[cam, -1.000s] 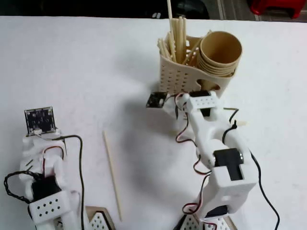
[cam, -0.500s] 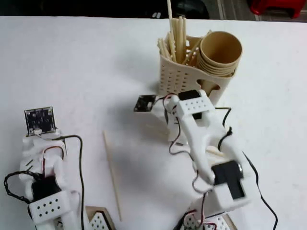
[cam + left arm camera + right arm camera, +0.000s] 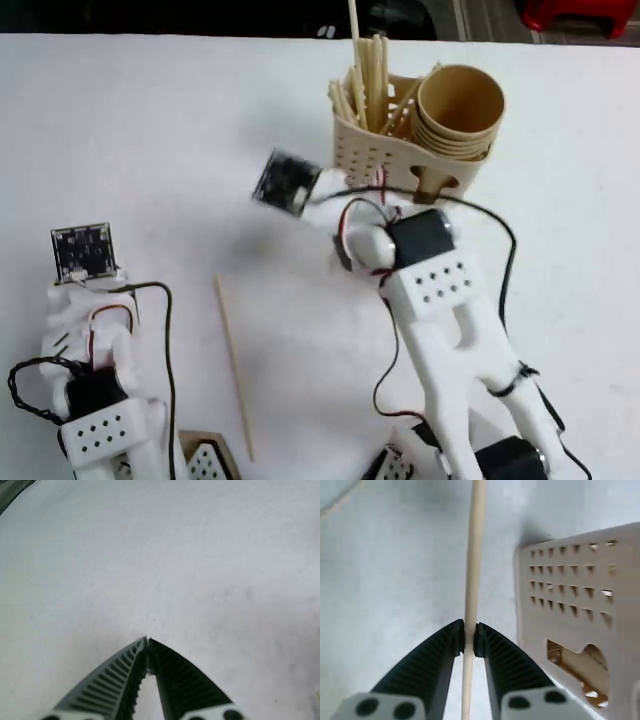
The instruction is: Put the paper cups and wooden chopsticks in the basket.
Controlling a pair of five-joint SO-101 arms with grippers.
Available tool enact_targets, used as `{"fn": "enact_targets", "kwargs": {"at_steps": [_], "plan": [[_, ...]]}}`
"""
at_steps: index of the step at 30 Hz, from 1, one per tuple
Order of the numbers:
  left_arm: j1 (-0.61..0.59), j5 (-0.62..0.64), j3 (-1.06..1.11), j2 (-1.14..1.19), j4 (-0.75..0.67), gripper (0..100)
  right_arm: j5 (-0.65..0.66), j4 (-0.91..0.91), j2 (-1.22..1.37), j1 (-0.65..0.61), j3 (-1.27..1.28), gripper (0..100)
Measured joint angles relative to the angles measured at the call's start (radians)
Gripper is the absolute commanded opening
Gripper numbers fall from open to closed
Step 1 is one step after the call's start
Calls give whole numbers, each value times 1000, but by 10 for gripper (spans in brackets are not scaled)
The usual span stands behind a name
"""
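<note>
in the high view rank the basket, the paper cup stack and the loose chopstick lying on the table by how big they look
1. basket
2. paper cup stack
3. loose chopstick: long but very thin, so it covers the least area

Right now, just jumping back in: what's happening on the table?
The right claw is shut on a wooden chopstick, held beside the perforated wall of the basket. The basket already holds a stack of paper cups and a bunch of chopsticks. One loose chopstick lies on the table between the arms. The left claw is shut on nothing, over bare table.
</note>
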Motion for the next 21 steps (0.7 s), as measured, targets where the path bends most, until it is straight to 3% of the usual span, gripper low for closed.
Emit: {"fn": "enact_targets", "kwargs": {"at_steps": [6,13,21], "plan": [[0,0,0,0,0,24,-175,-72,-5,0,-213,18],[0,0,0,0,0,24,-376,-327,-5,0,-333,18],[0,0,0,0,0,24,-425,-741,-3,8,-339,18]]}}
